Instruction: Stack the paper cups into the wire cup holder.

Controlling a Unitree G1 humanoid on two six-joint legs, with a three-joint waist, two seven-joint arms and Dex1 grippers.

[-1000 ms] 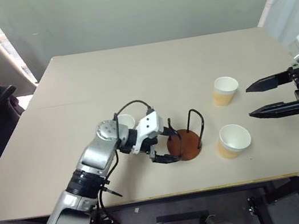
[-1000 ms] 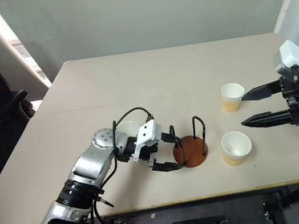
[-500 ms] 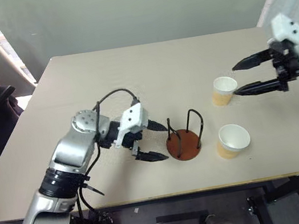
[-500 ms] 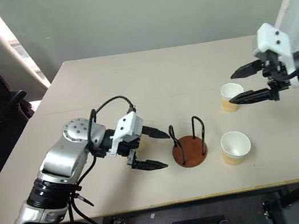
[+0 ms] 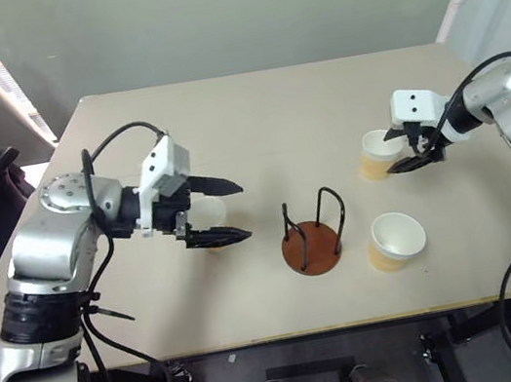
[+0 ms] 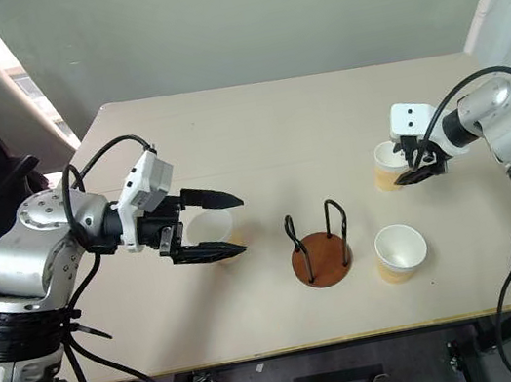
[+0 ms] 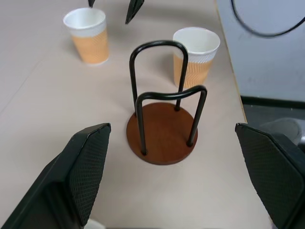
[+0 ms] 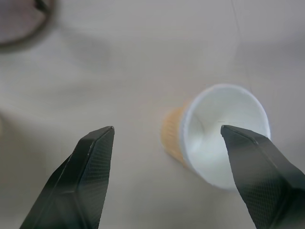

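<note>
- Since a second ago, the left gripper (image 6: 214,226) has been pulled back and up from the wire cup holder (image 6: 320,249); the right gripper (image 5: 408,150) has been swung in over the far paper cup (image 5: 374,154).
- Holder: empty, so no cup is stacked yet; judged an early step, first pick about to be made by the right arm.
- Far paper cup: beyond and to the right of the holder, upright, with the right gripper's spread fingers at its rim; whether they touch cannot be told, and the cup is not gripped.
- Near paper cup (image 5: 394,240): just right of the holder, upright, untouched.
- Third paper cup (image 6: 211,230): left of the holder, seen behind the left gripper's wide-open, empty fingers.
</note>
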